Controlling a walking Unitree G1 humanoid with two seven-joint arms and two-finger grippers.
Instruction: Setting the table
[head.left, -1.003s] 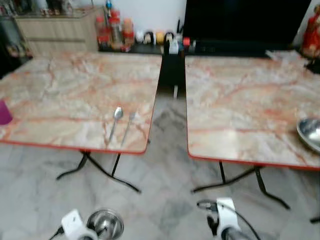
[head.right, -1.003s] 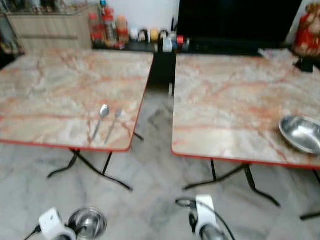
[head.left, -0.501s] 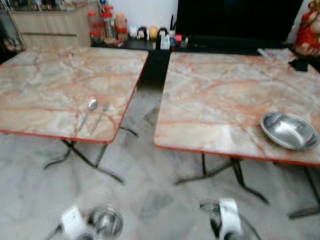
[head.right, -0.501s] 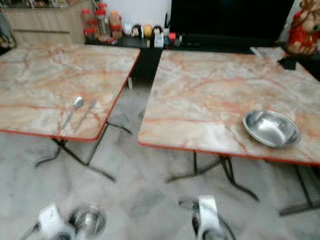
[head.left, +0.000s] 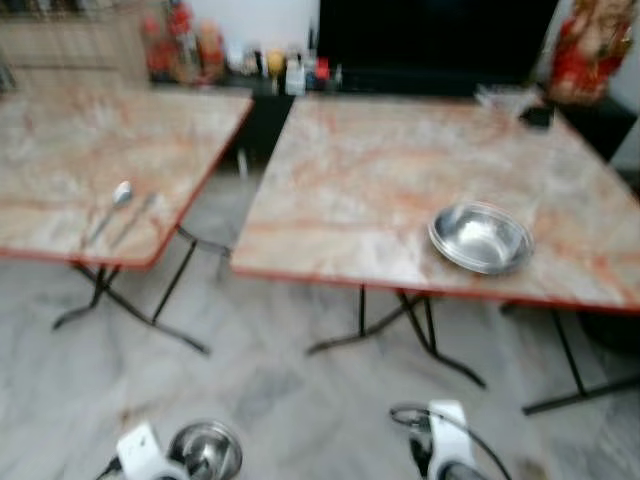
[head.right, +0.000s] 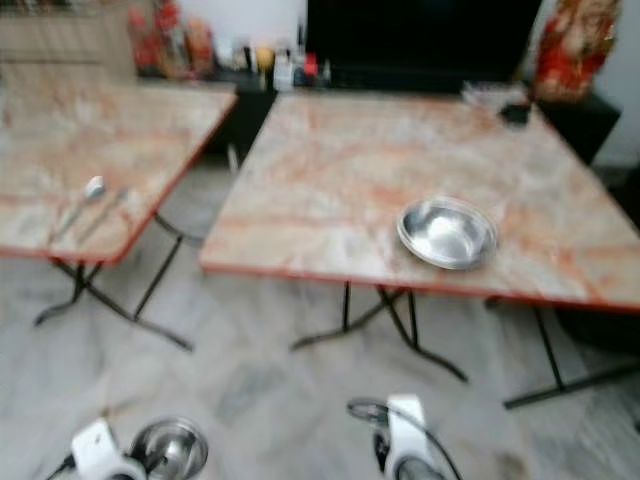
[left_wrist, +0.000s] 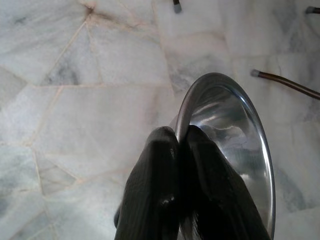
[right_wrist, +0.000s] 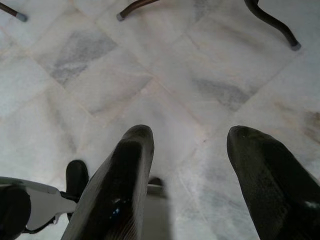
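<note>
Left eye view: the left gripper (head.left: 175, 462) hangs low at the near left, carrying a steel bowl (head.left: 205, 450) above the marble floor (head.left: 300, 400). The right-hand table (head.left: 400, 180), with a second bowl (head.left: 481, 237) near its near edge, lies ahead and to the right; the left-hand table (head.left: 60, 170), bearing a spoon (head.left: 110, 208) and fork (head.left: 130, 215) lying near-to-far, lies ahead and left. Either surface is well apart and higher than the carried bowl.

Left wrist view: both black fingers (left_wrist: 155, 190) pinch the bowl's rim, bowl held on edge.

Right wrist view: the right gripper (right_wrist: 190, 180) is spread wide, empty, over the floor.
</note>
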